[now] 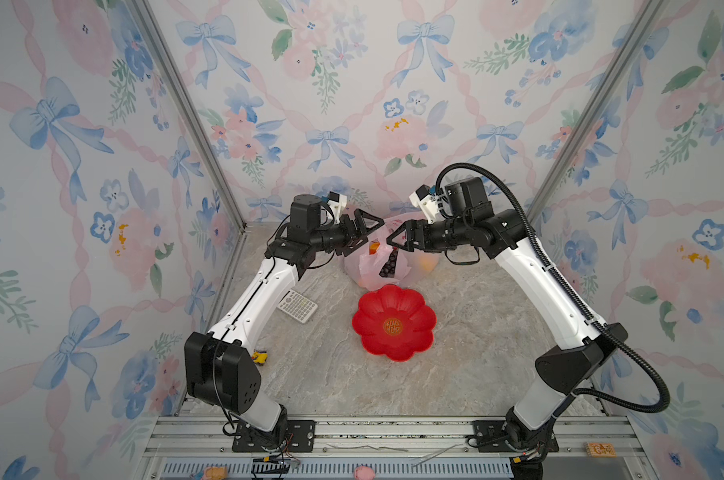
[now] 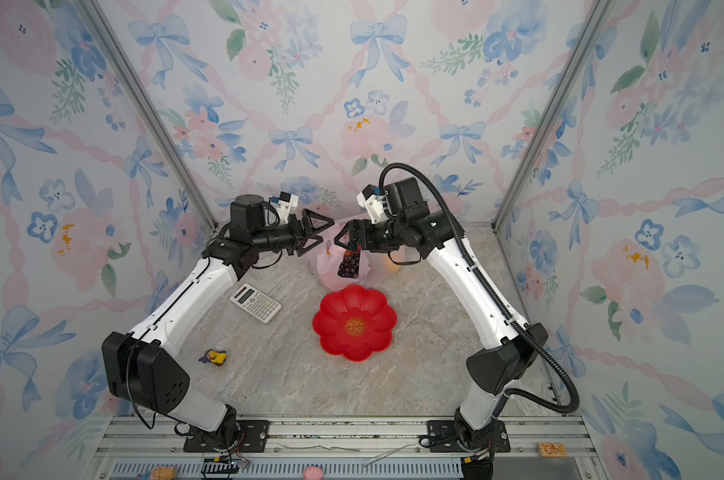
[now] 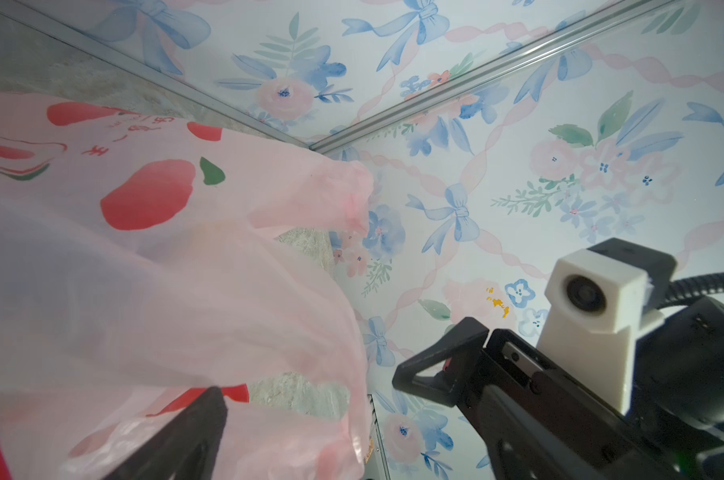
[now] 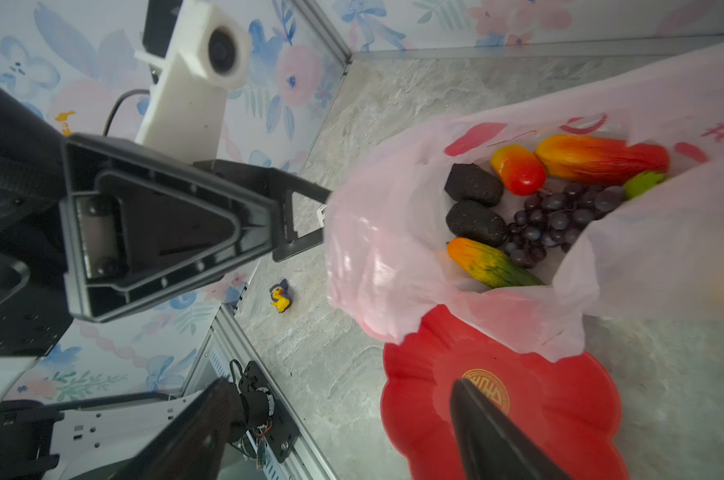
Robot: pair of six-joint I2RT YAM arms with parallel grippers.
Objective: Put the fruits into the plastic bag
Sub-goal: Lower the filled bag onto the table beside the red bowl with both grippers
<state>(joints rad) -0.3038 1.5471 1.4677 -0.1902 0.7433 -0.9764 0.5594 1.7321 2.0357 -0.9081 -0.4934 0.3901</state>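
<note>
Up at upper centre in both top views: the plastic bag (image 1: 368, 266), mouth gaping upward, the fruits (image 4: 551, 216) heaped inside, just below and between both tips. At its left rim, the left end effector (image 1: 370, 235), spread wide, possibly brushing the film; hard to tell through the drape. Facing it, the right end effector (image 1: 393, 240), spread too, gripping nothing, about as near. Below, the red plate (image 1: 393, 299), bare, rim under the bag's edge. Off left on the surface (image 2: 414, 374), calculator (image 2: 255, 303) and duck toy (image 2: 213, 356), obstructing nothing.

Fruits (image 4: 559, 216) in bag (image 1: 368, 266); bag behind plate (image 1: 414, 307)
</note>
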